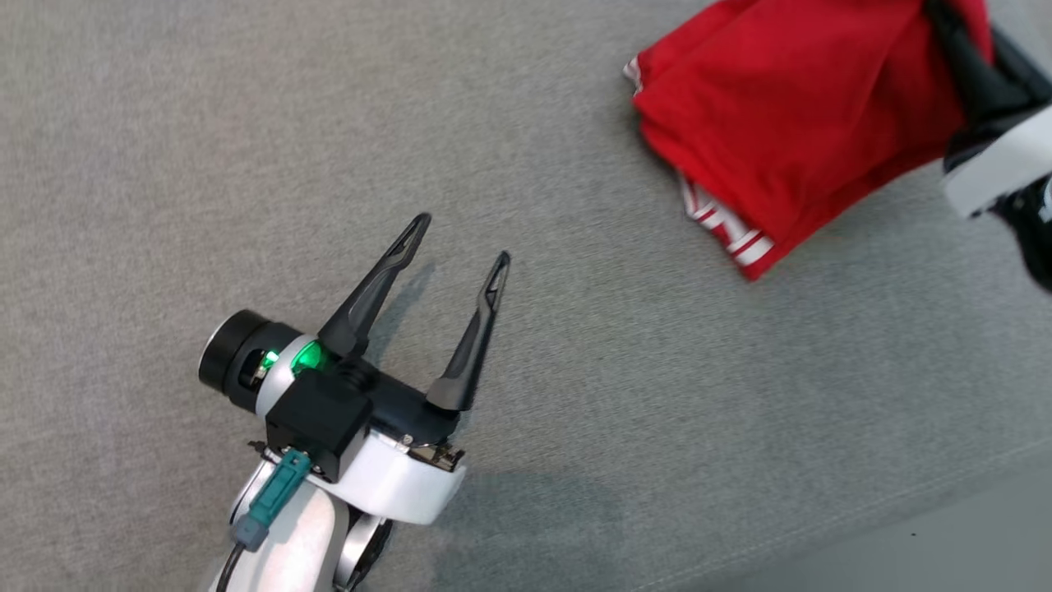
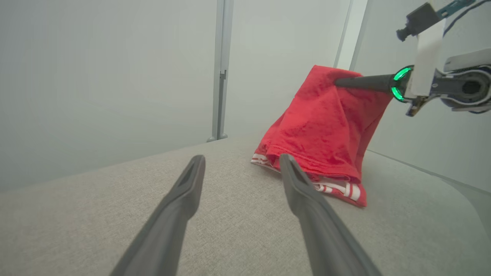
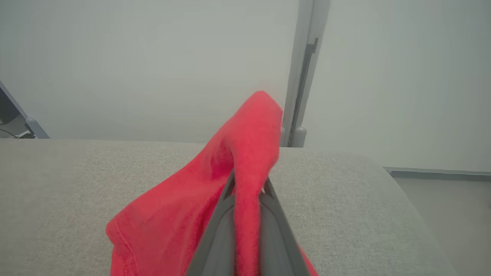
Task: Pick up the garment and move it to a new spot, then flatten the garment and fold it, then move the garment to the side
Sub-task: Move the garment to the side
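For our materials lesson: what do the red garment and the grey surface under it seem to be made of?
Garment: soft knit fabric, probably cotton jersey, matte; it drapes and creases, with a stitched hem. Surface: woven upholstery-like cloth, matte; fine speckled weave shows.

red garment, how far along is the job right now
Done: the right gripper is shut on a bunch of the red garment. In hand: a lift, its top raised, its striped lower edge on the grey upholstered surface. The left gripper is open, apart from it. Left: it hangs in folded layers, so flattening and folding seem done and only setting aside seems to remain.
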{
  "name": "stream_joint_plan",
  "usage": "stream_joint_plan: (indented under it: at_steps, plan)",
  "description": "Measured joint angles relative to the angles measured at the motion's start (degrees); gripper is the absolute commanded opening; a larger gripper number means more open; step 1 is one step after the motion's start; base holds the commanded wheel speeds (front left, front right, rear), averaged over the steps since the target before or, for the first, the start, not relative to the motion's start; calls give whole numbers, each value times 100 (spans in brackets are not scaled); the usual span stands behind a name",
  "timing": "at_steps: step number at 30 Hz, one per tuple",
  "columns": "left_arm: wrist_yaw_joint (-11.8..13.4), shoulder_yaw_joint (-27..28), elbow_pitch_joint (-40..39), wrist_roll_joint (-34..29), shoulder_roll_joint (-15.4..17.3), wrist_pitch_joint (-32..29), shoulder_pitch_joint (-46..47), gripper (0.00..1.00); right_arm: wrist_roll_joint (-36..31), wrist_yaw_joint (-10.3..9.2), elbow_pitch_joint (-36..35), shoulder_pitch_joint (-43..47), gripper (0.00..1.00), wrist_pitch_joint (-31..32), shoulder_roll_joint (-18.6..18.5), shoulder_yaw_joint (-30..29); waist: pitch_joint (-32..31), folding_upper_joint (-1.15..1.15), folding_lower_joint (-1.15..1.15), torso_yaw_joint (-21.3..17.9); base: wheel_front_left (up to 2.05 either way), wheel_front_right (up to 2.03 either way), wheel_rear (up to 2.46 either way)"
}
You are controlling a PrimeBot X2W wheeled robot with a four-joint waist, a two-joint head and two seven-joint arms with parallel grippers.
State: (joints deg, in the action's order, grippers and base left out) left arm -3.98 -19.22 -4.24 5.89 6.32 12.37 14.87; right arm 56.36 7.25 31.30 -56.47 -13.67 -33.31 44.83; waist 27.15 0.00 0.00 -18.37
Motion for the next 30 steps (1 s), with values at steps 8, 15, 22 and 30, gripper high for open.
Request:
stream_joint_plan:
  at_steps: [8, 15, 22, 30]
  plan:
    - [0, -281, -1238, -256, 14, -476, 330, 100, -147, 1, 1150, -992, 0, -55, -97, -176, 579, 0, 0, 481, 0, 0, 0]
    - [0, -408, -1933, -350, 34, -964, 388, 100, -452, 1, 1876, -1303, 0, -56, -192, -989, 839, 0, 0, 706, 0, 0, 0]
    - [1, -402, -2304, -389, 119, -1267, 453, 100, -1323, 2, 2714, -1681, 0, -56, -437, -2060, 1084, 0, 0, 786, 0, 0, 0]
    - [8, -398, -2493, -389, 196, -1445, 452, 100, -2294, 2, 3074, -1817, 0, -65, -299, -2572, 1332, 0, 0, 824, 0, 0, 0]
